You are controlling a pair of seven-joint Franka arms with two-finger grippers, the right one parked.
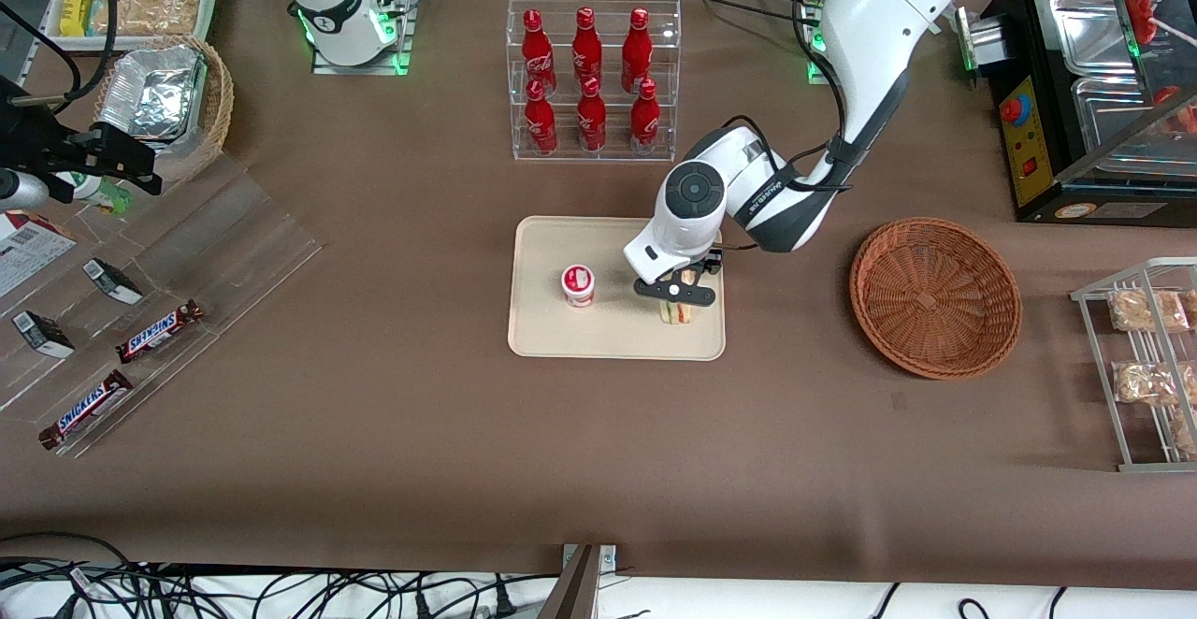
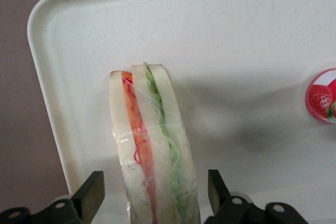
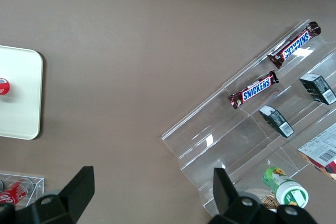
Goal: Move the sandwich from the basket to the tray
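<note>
The sandwich [image 2: 152, 150], a clear-wrapped wedge of pale bread with red and green filling, stands on edge on the cream tray [image 2: 236, 35]. My gripper [image 2: 156, 195] is open, one finger on each side of the sandwich with a gap on both sides. In the front view the gripper [image 1: 677, 294] hangs over the tray [image 1: 542, 329] near its edge toward the basket, with the sandwich [image 1: 677, 311] under it. The reddish-brown wicker basket [image 1: 935, 296] lies empty toward the working arm's end of the table.
A small yogurt cup with a red and white lid [image 1: 578, 284] stands on the tray beside the gripper. A clear rack of red cola bottles [image 1: 591, 77] stands farther from the front camera than the tray. A wire rack of snack packets [image 1: 1146, 357] is beside the basket.
</note>
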